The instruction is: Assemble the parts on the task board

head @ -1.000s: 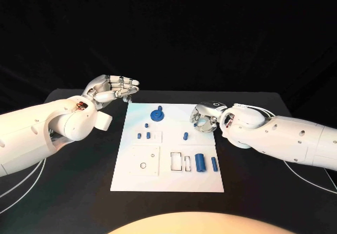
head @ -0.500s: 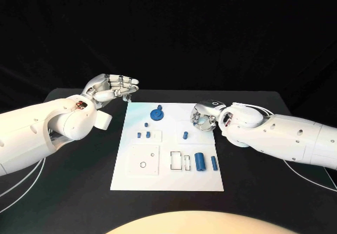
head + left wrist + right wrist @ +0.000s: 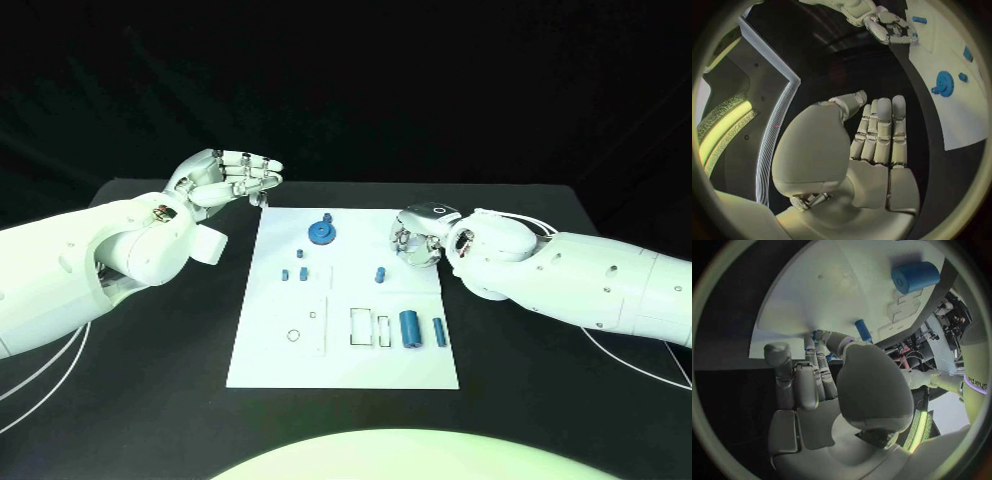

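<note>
The right hand [image 3: 417, 245] hangs over the right edge of the board [image 3: 346, 350], near its far end, fingers curled downward; its back covers part of them from the head camera. In the wrist view its fingers [image 3: 807, 382] bend in beside the thumb with a small blue part at their tips, though the fingertips are partly hidden, so I cannot tell whether they pinch it. The left hand [image 3: 228, 180] is raised off the board's far left corner, above the black table [image 3: 173, 400], fingers curled together around nothing; its wrist view shows them side by side and bare. On the board, a blue gear [image 3: 325, 235] sits near the far end, small pegs [image 3: 294, 273] lie mid-board, and two cylinders [image 3: 411, 328] lie nearer, toward the right.
</note>
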{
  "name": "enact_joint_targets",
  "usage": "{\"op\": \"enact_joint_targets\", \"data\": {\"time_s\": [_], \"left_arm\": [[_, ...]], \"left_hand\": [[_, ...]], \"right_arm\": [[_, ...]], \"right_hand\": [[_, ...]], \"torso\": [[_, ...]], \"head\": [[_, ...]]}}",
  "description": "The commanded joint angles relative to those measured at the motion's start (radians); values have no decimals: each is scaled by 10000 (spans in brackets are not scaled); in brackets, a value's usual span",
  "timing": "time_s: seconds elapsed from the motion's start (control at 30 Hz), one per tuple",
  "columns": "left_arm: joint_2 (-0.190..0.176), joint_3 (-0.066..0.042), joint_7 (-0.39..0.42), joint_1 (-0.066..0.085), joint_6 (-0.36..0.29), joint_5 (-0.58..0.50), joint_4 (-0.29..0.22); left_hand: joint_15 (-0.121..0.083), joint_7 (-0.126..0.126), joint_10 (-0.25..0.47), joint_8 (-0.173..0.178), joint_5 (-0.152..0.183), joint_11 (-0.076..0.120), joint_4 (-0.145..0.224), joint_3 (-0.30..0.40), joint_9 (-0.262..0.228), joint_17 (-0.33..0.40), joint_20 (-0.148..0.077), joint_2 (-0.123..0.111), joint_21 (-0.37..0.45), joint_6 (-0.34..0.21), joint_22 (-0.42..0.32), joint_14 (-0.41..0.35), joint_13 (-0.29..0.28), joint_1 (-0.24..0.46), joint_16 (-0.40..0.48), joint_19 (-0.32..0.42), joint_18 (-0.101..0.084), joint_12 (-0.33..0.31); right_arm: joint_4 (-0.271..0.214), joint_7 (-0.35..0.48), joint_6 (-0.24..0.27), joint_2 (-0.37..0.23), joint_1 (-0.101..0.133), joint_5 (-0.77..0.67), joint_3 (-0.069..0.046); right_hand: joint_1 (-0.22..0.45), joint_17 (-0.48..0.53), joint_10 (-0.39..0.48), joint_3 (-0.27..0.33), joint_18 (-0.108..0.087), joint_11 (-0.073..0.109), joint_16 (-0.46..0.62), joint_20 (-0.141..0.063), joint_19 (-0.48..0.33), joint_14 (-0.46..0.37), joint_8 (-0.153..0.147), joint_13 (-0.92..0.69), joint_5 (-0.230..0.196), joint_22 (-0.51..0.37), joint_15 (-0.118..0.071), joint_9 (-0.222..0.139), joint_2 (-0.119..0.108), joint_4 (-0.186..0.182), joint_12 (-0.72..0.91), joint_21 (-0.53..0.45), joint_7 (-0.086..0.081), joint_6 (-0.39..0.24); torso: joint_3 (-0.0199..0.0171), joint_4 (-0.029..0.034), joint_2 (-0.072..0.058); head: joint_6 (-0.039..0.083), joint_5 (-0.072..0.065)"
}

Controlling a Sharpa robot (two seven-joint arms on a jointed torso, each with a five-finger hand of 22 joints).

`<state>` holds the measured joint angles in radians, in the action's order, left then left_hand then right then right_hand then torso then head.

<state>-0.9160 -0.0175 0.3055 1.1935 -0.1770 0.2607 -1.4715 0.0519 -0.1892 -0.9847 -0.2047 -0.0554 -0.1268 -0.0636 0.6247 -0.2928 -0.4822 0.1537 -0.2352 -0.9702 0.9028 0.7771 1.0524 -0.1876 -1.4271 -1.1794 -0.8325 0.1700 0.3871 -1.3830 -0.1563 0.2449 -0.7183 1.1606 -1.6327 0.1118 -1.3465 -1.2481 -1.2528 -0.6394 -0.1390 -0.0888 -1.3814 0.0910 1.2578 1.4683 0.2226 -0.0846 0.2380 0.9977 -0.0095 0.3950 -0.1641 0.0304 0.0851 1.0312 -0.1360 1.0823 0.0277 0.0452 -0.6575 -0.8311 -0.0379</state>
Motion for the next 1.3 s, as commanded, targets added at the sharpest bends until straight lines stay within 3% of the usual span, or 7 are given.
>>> {"op": "enact_joint_targets", "data": {"time_s": [0.03,0.33,0.5,0.8,1.03,1.3], "left_arm": [[-1,-9,78,4,31,83,-34],[-11,-9,76,4,76,231,-43],[-8,-8,88,4,82,269,-40],[-6,-7,138,2,38,311,-39],[-7,-7,147,-2,-1,313,-44],[10,-6,161,-11,-30,306,-47]], "left_hand": [[4,22,54,-43,13,28,-22,-65,-7,15,-3,93,70,53,-12,65,-11,28,41,-99,146,38],[-9,64,65,-112,10,50,-12,-87,-22,22,-9,140,102,137,-32,45,-19,-2,53,-99,145,59],[-12,68,70,-119,9,52,-2,-88,-22,23,-11,142,106,143,-34,41,-19,-15,56,-99,146,59],[-18,73,78,-134,7,57,17,-86,-24,26,-17,159,112,158,-37,30,-21,-46,62,-98,147,64],[-23,63,86,-131,5,56,38,-83,-17,28,-24,171,113,141,-38,24,-21,-75,66,-101,148,67],[-20,51,113,-125,6,45,60,-87,-8,30,-32,174,110,115,-36,19,-18,-100,69,-108,148,62]], "right_arm": [[5,-375,-708,6,-160,-419,107],[-166,-443,85,3,-177,-906,109],[-382,-402,749,-114,-179,-1000,103],[-914,-250,1892,-548,-54,-941,3],[-1553,-137,2327,-941,31,-583,-91],[-2238,-14,2480,-943,-9,-405,-109]], "right_hand": [[-184,22,-330,-74,74,248,-39,-75,18,442,59,-144,10,44,-76,47,73,27,3,71,6,89],[-140,69,-399,-118,72,263,-28,-91,-19,432,111,-170,-49,92,-77,119,42,76,-19,101,21,109],[-127,61,-441,-156,85,276,-42,-97,-7,434,138,-186,-88,177,-89,160,36,105,-32,172,34,119],[-94,22,-507,-189,115,292,-81,-104,53,445,174,-210,-140,343,-105,213,15,134,-42,320,46,138],[-60,-19,-524,-203,127,296,-114,-105,72,454,189,-221,-201,412,-111,243,9,132,-61,378,49,135],[-65,-12,-531,-224,131,300,-115,-107,79,453,192,-225,-221,443,-114,257,18,141,-71,402,54,128]], "torso": [[2,0,11],[23,0,30],[5,-1,28],[18,-36,52],[7,-22,25],[2,-18,18]], "head": [[-15,3],[-11,-1],[28,-1],[27,9],[48,8],[67,94]]}}
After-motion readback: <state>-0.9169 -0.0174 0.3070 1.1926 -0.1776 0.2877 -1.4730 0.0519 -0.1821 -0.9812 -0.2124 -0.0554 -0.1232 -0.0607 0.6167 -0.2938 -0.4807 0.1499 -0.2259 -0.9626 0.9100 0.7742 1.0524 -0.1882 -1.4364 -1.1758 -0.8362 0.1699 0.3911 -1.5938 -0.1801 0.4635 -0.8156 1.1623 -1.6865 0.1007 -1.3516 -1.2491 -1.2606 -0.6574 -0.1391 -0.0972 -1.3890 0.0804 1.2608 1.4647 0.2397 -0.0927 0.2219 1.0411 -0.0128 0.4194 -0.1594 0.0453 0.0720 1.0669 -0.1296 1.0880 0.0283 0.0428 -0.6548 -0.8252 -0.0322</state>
